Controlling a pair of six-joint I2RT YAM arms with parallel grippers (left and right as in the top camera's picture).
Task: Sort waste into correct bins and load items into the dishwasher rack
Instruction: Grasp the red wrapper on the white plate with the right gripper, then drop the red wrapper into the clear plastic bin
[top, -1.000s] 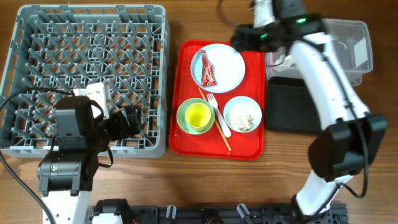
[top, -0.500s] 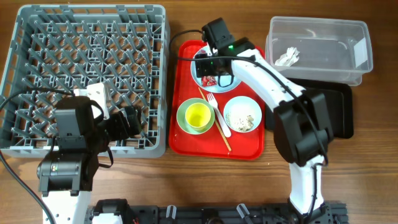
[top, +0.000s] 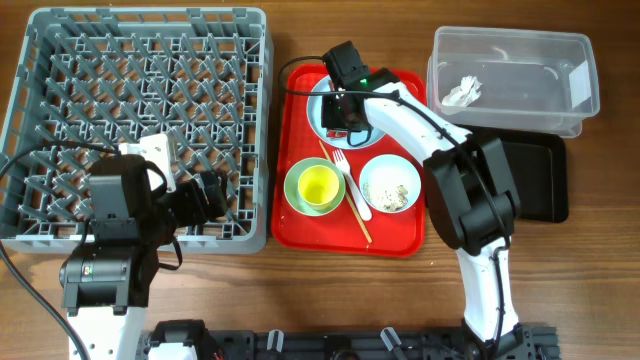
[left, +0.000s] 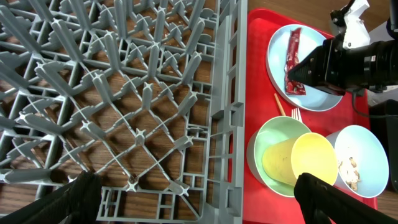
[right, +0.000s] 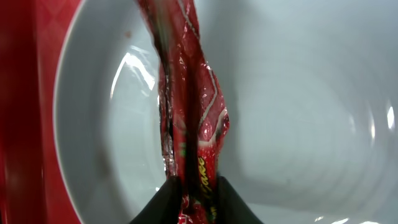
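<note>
My right gripper (right: 198, 196) is shut on the red wrapper (right: 186, 93), pinching its lower end between both fingertips just above the white-blue plate (right: 298, 106). From overhead it (top: 345, 110) covers the plate (top: 322, 112) at the back of the red tray. The left wrist view shows the wrapper (left: 293, 56) lying along the plate (left: 311, 34). My left gripper (left: 199, 199) is open over the near right corner of the grey dishwasher rack (top: 150, 14), holding nothing.
On the red tray (top: 300, 225): a green-inside bowl (top: 296, 190) with a yellow cup (top: 320, 183), a bowl of food scraps (top: 390, 184), a white fork (top: 352, 185), chopsticks (top: 362, 225). The clear tub (top: 515, 65) holds white paper (top: 461, 92); the black tray (top: 535, 175) lies beside it.
My right arm swung left from the clear tub to the plate, came down and closed its jaws on the red wrapper. The left arm has not moved.
</note>
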